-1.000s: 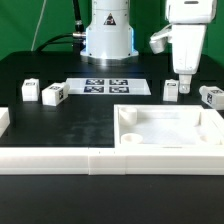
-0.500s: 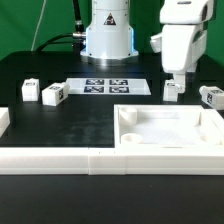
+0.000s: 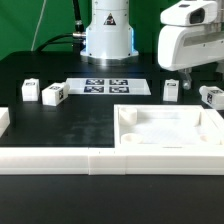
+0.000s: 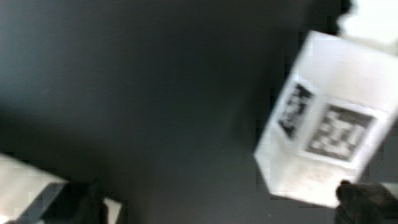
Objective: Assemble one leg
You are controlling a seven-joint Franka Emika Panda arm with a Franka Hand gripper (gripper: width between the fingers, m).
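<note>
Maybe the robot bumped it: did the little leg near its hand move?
No. The leg sits where it was, just off the marker board's end on the exterior view's right.

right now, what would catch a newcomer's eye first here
The big white tray-like piece fills the near part of the exterior view's right. Behind it a small tagged leg stands below the overhanging robot arm; the marker board lies mid-table.

Exterior view faces the arm (image 3: pixel 108 35) across the table (image 3: pixel 70 120); wrist view hangs close above a leg (image 4: pixel 329 115).
</note>
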